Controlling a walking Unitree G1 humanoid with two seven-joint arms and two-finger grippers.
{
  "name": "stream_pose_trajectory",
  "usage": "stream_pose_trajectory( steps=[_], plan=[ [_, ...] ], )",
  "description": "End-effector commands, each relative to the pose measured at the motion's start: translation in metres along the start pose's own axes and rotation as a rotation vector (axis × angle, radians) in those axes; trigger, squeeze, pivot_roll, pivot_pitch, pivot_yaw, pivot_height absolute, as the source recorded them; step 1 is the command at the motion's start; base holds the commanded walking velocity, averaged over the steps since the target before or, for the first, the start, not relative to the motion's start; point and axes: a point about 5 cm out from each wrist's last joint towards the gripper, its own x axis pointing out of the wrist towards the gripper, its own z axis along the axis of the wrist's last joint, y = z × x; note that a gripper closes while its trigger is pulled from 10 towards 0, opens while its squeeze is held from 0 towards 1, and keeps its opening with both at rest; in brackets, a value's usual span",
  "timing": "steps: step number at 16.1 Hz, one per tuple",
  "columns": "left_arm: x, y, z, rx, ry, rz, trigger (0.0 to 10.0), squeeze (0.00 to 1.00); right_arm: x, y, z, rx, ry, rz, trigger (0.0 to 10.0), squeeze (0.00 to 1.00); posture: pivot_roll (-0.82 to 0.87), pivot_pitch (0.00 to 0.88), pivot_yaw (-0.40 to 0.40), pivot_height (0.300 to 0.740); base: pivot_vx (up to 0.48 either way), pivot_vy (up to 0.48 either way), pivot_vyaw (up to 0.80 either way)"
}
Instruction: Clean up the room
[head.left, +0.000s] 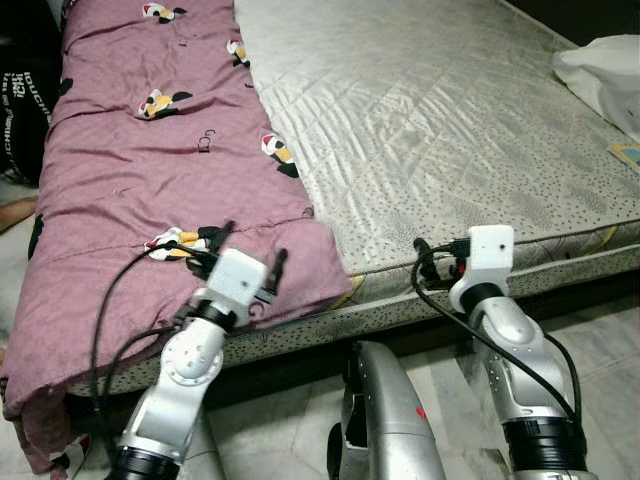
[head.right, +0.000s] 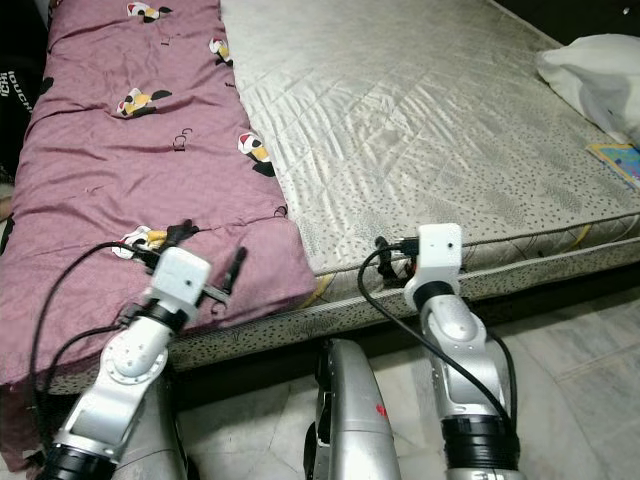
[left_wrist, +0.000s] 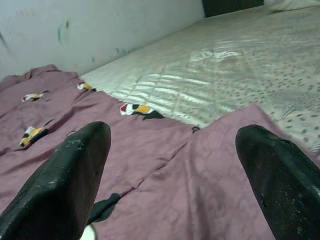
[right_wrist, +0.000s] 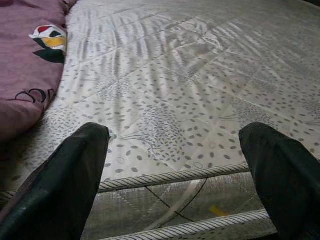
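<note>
A maroon blanket printed with small penguins covers the left side of a cream quilted mattress; its near end droops over the front edge. My left gripper hovers low over that near end of the blanket, open, with nothing between its black fingers. My right gripper is at the mattress's front edge, to the right of the blanket, also open and holding nothing; its white wrist housing covers one of the fingers in the eye views.
A white bag or pillow lies at the mattress's far right, with a colourful flat item near it. A black bag stands on the floor at the left. Pale tiled floor runs along the bed's front.
</note>
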Motion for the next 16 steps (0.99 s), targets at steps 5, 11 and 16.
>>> stream_pose_trajectory(
  steps=[5, 11, 16],
  plan=[
    [0.001, 0.054, -0.037, -0.188, 0.281, 0.474, 10.0, 0.00, -0.002, -0.005, -0.003, -0.010, -0.003, -0.022, 10.0, 0.00, -0.08, 0.030, -0.075, 0.507, 0.000, 0.000, 0.00],
    [0.011, 0.029, -0.093, -0.295, 0.683, 0.326, 10.0, 0.00, -0.007, -0.001, -0.010, 0.012, 0.032, -0.007, 10.0, 0.00, -0.10, 0.038, -0.077, 0.507, 0.000, 0.000, 0.00],
    [0.021, -0.031, -0.089, -0.106, 0.699, -0.173, 10.0, 0.00, -0.007, -0.002, -0.008, 0.008, 0.030, -0.011, 10.0, 0.00, -0.10, 0.034, -0.076, 0.507, 0.000, 0.000, 0.00]
  ],
)
